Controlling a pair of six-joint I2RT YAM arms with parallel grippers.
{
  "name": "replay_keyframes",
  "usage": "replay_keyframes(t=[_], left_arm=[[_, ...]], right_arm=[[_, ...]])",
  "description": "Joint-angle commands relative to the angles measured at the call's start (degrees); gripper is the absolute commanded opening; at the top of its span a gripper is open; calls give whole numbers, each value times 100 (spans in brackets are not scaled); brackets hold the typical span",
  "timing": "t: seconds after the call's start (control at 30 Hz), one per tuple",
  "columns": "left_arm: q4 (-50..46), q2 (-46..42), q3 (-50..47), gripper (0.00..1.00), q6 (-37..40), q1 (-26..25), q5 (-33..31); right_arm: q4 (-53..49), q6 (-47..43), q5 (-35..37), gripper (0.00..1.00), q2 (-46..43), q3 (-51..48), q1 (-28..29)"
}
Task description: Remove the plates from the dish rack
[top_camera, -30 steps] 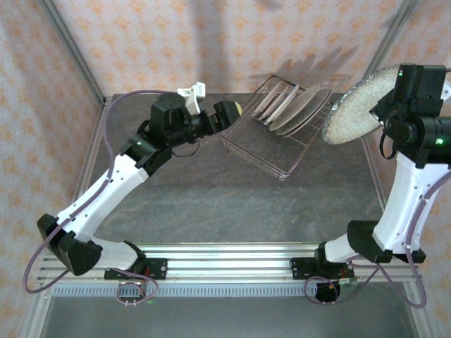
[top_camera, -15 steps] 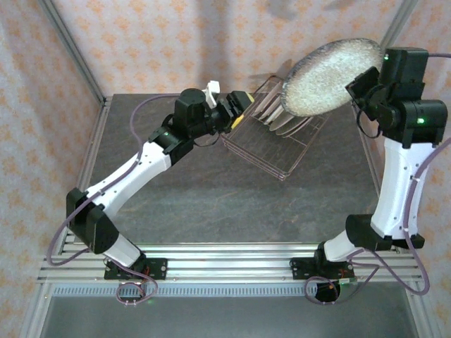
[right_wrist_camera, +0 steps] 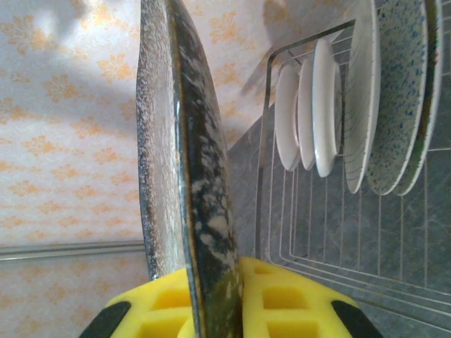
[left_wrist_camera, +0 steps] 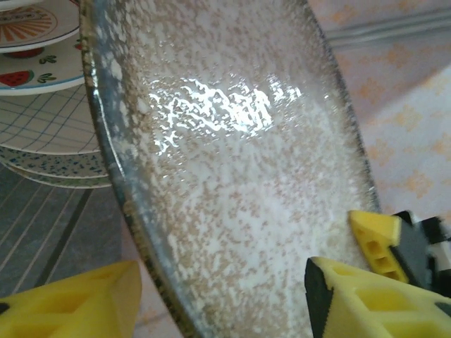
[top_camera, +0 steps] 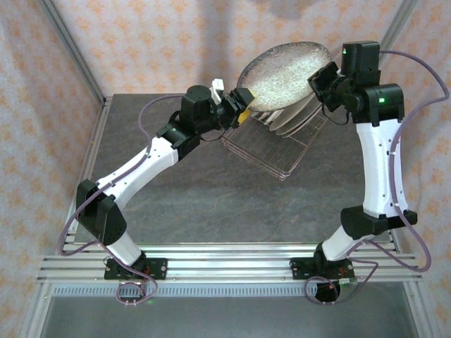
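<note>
- Two end effectors meet at one speckled plate (top_camera: 282,74), held aloft over the far end of the dish rack (top_camera: 271,151); the top view shows its face tilted upward, long axis running left to right;
- right wrist view: the same plate edge-on, the right end effector (right_wrist_camera: 211,303) pinching its rim; other plates (right_wrist_camera: 328,105) stand upright behind;
- left wrist view: its glossy face; the left end effector (left_wrist_camera: 225,303) is spread either side of the rim.

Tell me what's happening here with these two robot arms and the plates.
The right hand grips the big speckled plate by its rim, holding it up clear of the dish rack. The left hand has its fingers either side of the opposite rim, not visibly clamped, so it looks like a handover. Several plates stand in the rack.
</note>
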Motion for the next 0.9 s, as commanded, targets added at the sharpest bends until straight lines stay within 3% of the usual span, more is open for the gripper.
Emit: replay_keyframes(t=[0.0,0.17,0.57,0.67,0.77,0.87], left_arm=[[444,-86,-57,53,-217,183,60],[604,-94,-128,37,-374,365,149],[405,-152,-137,34,-270,472,220],[398,-150,-115,22,-286,481,237],[397,-168,-116,2,-278,481,247],[396,-262,-184,0,-271,524,205]], right_arm=[[1903,480,-490,0,-285,117,-19],[2109,663,-752,0,-245,-79,-11],[2404,907,-1150,0,-66,-312,133],[2401,912,-1193,0,-27,-335,206],[2324,859,-1190,0,-1,-365,220],[2294,794,-1214,0,-1,-413,220]])
